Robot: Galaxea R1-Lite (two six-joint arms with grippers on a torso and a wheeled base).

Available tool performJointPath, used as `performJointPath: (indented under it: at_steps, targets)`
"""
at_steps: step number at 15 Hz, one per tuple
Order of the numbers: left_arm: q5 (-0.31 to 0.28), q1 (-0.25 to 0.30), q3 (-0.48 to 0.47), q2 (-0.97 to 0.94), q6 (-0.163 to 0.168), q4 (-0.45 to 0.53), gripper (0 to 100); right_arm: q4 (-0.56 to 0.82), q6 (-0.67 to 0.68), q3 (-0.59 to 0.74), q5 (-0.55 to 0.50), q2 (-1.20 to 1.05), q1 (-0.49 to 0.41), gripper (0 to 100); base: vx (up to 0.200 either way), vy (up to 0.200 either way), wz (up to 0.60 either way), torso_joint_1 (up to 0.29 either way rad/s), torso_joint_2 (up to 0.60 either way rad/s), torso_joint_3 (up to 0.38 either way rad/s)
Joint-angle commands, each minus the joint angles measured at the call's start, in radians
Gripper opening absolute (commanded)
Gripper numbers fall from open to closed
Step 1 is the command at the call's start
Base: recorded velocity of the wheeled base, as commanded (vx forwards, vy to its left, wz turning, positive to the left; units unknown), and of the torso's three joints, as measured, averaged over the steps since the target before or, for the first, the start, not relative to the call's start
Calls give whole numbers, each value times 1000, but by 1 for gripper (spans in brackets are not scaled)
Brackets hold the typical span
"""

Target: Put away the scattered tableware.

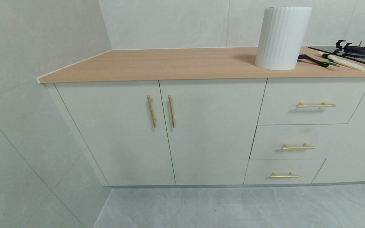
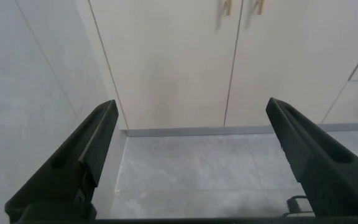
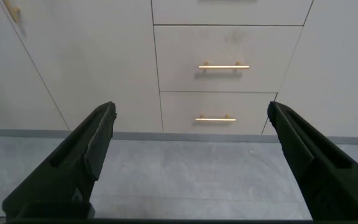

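White ribbed holder stands upright, utensils (black, green, white) lying beside.

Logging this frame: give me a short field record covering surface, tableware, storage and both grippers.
Surface: wooden countertop over pale cabinets
Container: white ribbed holder, upright on the countertop
Tableware: white utensil and black-handled utensil, lying flat between the holder and the stove
Storage: two doors and three drawers, all shut
Left gripper: open, empty, low in front of the doors
Right gripper: open, empty, low in front of the drawers
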Motion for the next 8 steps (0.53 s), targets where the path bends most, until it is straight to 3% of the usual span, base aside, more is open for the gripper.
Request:
performJointPath:
  at_steps: [1,7,8]
  targets:
    - [1,2,1,0,14,1,100,1,-1,0,2,2,0,100,0,0,0,0,0,0]
    - [-4,2,1,0,17,3,100,1,2,0,0,4,0,100,0,0,0,0,0,0]
    - [-2,0,1,0,3,3,100,1,5,0,0,2,0,100,0,0,0,0,0,0]
